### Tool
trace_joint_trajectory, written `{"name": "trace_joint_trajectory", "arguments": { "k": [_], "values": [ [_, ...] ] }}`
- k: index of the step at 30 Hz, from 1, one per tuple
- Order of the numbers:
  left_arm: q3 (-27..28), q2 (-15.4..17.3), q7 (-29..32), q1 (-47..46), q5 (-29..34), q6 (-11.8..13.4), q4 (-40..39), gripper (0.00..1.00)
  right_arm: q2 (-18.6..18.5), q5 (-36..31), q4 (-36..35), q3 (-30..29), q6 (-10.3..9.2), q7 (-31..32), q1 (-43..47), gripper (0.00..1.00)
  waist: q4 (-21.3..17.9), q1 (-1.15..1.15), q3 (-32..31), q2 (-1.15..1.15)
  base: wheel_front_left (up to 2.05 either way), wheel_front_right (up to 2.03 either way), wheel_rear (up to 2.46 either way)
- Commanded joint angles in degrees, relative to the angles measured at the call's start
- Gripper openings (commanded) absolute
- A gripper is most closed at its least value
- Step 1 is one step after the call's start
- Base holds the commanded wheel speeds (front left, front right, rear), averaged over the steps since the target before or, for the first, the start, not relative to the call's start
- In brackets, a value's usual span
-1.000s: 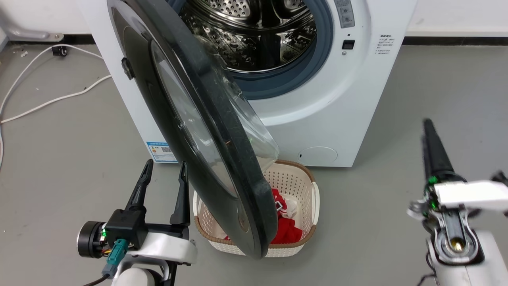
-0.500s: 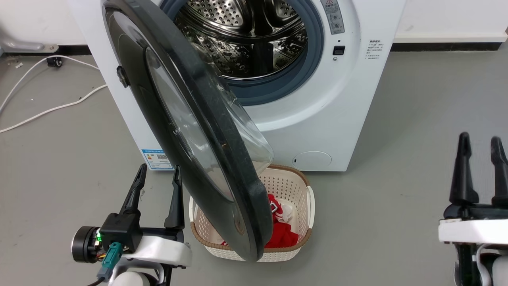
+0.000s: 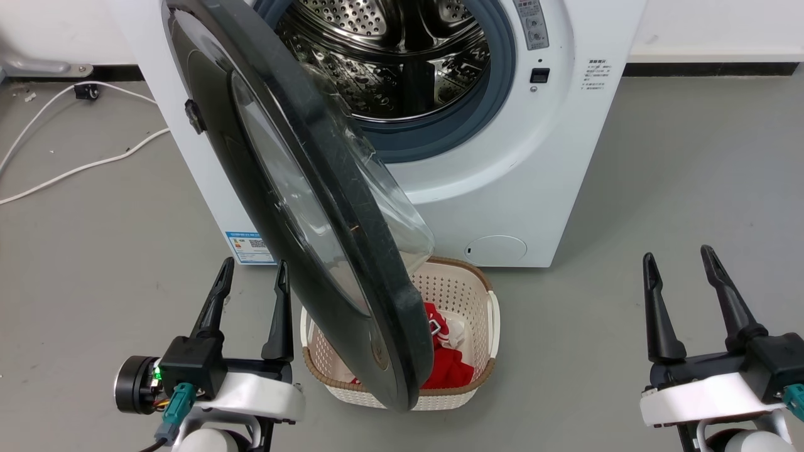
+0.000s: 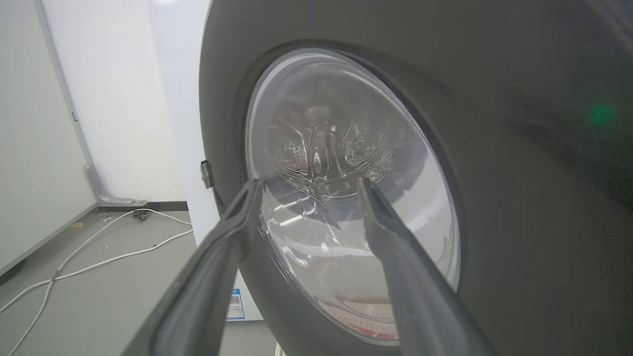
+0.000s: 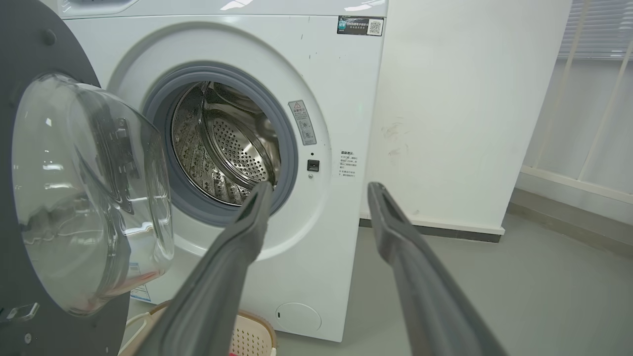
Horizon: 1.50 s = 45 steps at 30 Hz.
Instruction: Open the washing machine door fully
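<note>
The washing machine (image 3: 502, 188) carries a blue label (image 3: 250, 246) with a QR code low on the left of its front. A grey warning strip (image 3: 531, 25) topped by a red triangle sits right of the drum opening, and beside it is a small block of print (image 3: 595, 74); all the writing is too small to read. In the right wrist view a black sticker (image 5: 360, 25) with a QR code sits at the front's upper right corner. The washing machine door (image 3: 295, 207) is attached at the left of the opening and stands swung out from the front, nearly edge-on to the head camera. Its flat dark outer face looks to the robot's left and its clear glass bowl (image 5: 89, 198) bulges right, towards the perforated steel drum (image 3: 402, 56). The door's free edge hangs over a cream lattice basket (image 3: 487, 295) with a brown rim, which stands on the grey floor against the machine's base, near the round flap (image 3: 496, 249). Red cloth (image 3: 449, 367) and a scrap of white cloth (image 3: 455, 333) lie in the basket. The left gripper (image 3: 255, 263) is just beside the door's outer face, fingers spread and holding nothing. The right gripper (image 3: 677, 252) is well off to the right over bare floor, likewise spread and holding nothing.
</note>
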Motion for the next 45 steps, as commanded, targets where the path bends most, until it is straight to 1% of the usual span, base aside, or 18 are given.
{"name": "trace_joint_trajectory", "arguments": {
  "k": [1,6,13,14,15,16,22,24,28,36,41,45],
  "values": [
    [-0.03,-0.04,-0.14,-0.55,0.08,-0.07,-0.05,1.0,0.15,0.58,0.54,0.02,-0.04,-0.26,-0.04,1.0,0.05,0.0,0.05,0.0,0.0,0.0,0.0],
    [-0.07,-0.03,-0.14,-0.81,0.3,-0.06,0.13,1.0,0.15,1.36,2.72,-0.42,-0.04,-0.41,-0.75,1.0,0.24,0.0,0.17,0.0,0.0,0.0,0.0],
    [-0.02,-0.04,-0.13,-0.64,0.95,-0.04,0.08,1.0,0.16,1.85,4.01,-0.73,-0.04,-0.73,-1.12,1.0,0.18,0.0,0.28,0.0,0.0,0.0,0.0],
    [-0.07,-0.04,-0.13,-0.64,1.0,-0.16,0.14,0.85,0.16,1.83,4.08,-0.73,-0.04,-0.79,-1.23,1.0,0.18,0.0,0.29,0.0,0.0,0.0,0.0],
    [-0.14,-0.04,-0.13,-0.66,0.92,-0.36,0.25,0.2,0.16,1.88,4.13,-0.73,-0.04,-0.85,-1.32,1.0,0.18,0.0,0.29,0.0,0.0,0.0,0.0],
    [-0.14,-0.04,-0.13,-0.73,0.89,-0.51,0.21,0.0,0.16,1.95,4.19,-0.72,-0.04,-0.92,-1.32,1.0,0.2,0.0,0.3,0.0,0.0,0.0,0.0],
    [0.15,-0.04,-0.14,-1.0,0.76,-0.6,-1.51,0.0,0.16,2.5,4.6,-0.84,-0.04,-1.06,-1.15,1.0,0.33,0.0,0.27,0.0,0.0,0.0,0.0],
    [0.32,-0.03,-0.14,-1.57,0.61,-0.45,-3.31,0.0,0.16,2.61,4.7,-0.79,-0.04,-1.03,-1.13,1.0,0.33,0.0,0.27,0.0,0.0,0.0,0.0],
    [0.95,-0.04,-0.13,-2.47,1.16,-0.09,-9.34,0.0,0.17,3.0,4.88,-0.78,-0.04,-1.17,-1.21,1.0,0.37,0.0,0.39,0.0,0.0,0.0,0.0],
    [1.83,-0.04,-0.13,-5.87,2.7,0.95,-25.36,0.0,0.17,3.51,5.0,-0.9,-0.04,-1.31,-1.76,1.0,0.56,0.0,1.18,0.0,0.0,0.0,0.0],
    [-0.02,0.06,-0.08,-7.82,4.0,-0.01,-33.26,0.0,0.17,3.9,5.31,-0.92,-0.04,-1.37,-1.83,1.0,0.5,0.0,1.5,0.0,0.0,0.0,0.0],
    [-4.47,0.19,-0.09,-8.71,4.47,-1.75,-36.52,0.0,0.17,4.0,5.61,-0.92,-0.04,-1.45,-1.99,1.0,0.34,0.0,1.52,0.0,0.0,0.0,0.0]
  ]
}}
